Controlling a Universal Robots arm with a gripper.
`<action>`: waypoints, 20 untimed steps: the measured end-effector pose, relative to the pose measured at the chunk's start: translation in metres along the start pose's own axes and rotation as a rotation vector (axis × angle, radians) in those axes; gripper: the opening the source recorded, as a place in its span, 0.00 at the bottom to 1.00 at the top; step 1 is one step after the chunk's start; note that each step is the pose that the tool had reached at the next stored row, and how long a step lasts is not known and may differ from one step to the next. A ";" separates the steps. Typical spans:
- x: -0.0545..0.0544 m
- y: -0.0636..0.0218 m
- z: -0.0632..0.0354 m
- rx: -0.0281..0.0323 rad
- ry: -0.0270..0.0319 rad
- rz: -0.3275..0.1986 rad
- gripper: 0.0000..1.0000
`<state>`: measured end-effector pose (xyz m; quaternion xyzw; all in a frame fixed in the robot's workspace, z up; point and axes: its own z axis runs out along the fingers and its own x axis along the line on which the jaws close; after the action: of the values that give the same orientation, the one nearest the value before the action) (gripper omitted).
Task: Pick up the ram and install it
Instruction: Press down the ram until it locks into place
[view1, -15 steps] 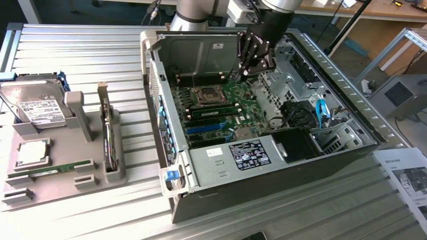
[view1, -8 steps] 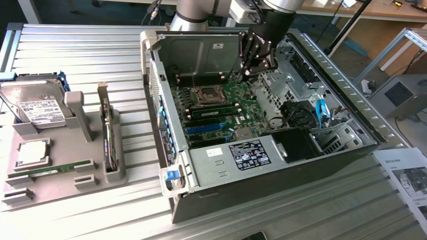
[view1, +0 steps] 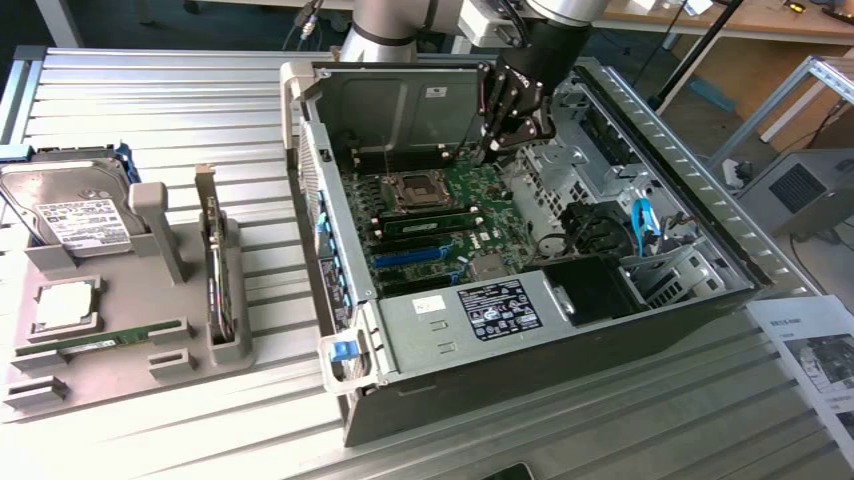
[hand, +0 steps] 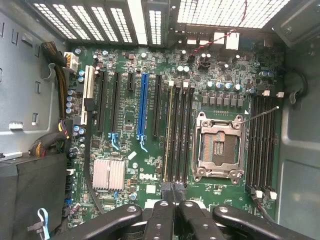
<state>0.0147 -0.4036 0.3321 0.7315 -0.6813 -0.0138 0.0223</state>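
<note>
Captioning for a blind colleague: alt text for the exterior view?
A robot arm's black gripper, shut, hangs inside an open grey computer case above its green motherboard. A grey parts tray on the exterior view's left holds a long green ram stick.

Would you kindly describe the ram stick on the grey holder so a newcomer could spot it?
Find the grey holder on the exterior view's left, beside the open computer case. The ram stick lies just nearer the camera than the square silver processor chip. It is the only long, thin green strip there, unlike the upright expansion card.
</note>
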 end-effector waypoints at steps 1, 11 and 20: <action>0.000 0.0000 0.0000 0.0000 0.0000 0.000 0.11; 0.000 -0.0012 0.0197 0.0009 0.0000 0.000 0.11; 0.000 -0.0042 0.0324 0.0037 0.0036 0.000 0.11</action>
<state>0.0172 -0.4036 0.2995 0.7315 -0.6814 -0.0112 0.0221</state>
